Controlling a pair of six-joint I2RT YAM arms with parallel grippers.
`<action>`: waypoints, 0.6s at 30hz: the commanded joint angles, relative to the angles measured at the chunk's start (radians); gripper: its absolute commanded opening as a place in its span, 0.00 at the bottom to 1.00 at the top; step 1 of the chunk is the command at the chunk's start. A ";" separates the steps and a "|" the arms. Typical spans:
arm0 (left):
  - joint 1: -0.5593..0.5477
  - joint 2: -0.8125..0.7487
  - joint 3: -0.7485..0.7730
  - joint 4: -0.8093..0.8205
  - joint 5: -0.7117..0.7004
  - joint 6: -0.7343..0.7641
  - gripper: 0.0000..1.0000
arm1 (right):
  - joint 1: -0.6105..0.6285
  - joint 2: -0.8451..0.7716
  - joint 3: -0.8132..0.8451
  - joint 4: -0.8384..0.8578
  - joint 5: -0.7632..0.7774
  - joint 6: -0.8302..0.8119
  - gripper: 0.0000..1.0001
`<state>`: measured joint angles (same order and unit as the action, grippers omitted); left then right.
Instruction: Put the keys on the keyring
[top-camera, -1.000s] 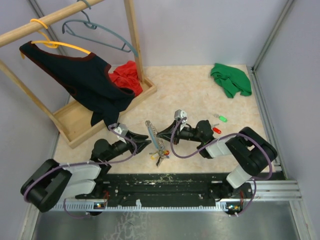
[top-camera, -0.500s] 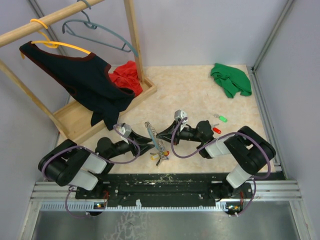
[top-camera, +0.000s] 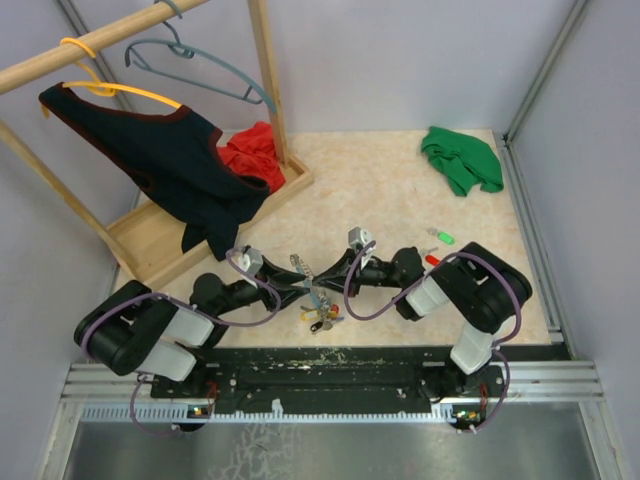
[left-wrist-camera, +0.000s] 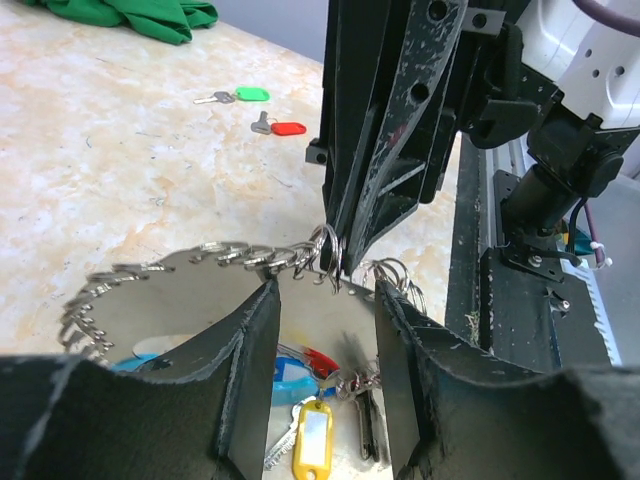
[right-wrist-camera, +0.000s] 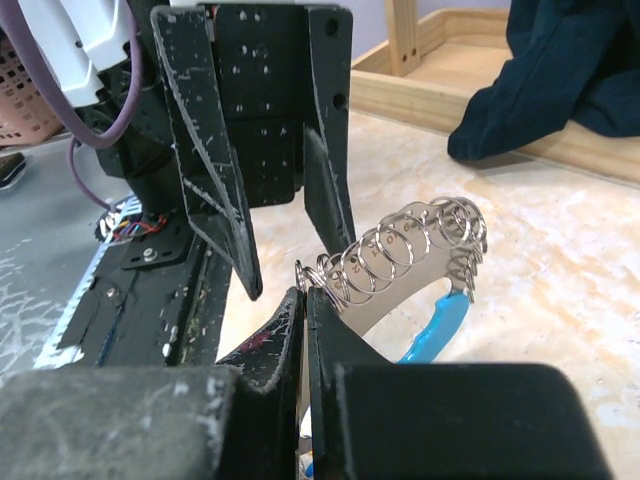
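The keyring (top-camera: 308, 278), a silvery coiled loop with a light-blue segment (right-wrist-camera: 435, 328), hangs between the two grippers just in front of the arm bases. Its blue, yellow and red tags (top-camera: 320, 315) hang from its lower end, above the table. My right gripper (top-camera: 324, 272) is shut on the coil's end ring (right-wrist-camera: 318, 275). My left gripper (left-wrist-camera: 325, 290) faces it with jaws apart, its fingers (right-wrist-camera: 225, 215) on either side of the keyring's metal plate (left-wrist-camera: 190, 300), holding nothing. The green key (top-camera: 445, 237) and the red key (top-camera: 433, 260) lie on the table to the right.
A green cloth (top-camera: 462, 158) lies at the back right. A wooden rack (top-camera: 270, 90) with a dark garment (top-camera: 170, 165), hangers and a red cloth (top-camera: 252, 152) fills the left back. Metal frame rails run along the right edge and the front.
The left gripper has come in to the right, up to the keyring, and its jaws stand slightly wider. The keyring has tipped lower, and the right gripper has kept its hold.
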<state>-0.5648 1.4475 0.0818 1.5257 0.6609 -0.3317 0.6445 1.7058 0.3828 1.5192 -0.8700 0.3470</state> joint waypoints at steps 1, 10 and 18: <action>0.005 -0.010 0.017 0.264 0.028 0.025 0.49 | -0.009 0.027 0.009 0.205 -0.058 0.023 0.00; 0.005 0.033 0.043 0.264 0.078 0.036 0.44 | -0.009 0.031 0.024 0.205 -0.075 0.015 0.00; 0.004 0.035 0.044 0.264 0.092 0.046 0.15 | -0.010 0.031 0.021 0.203 -0.074 0.012 0.00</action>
<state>-0.5648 1.4796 0.1162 1.5261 0.7322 -0.3058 0.6426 1.7374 0.3805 1.5566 -0.9268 0.3599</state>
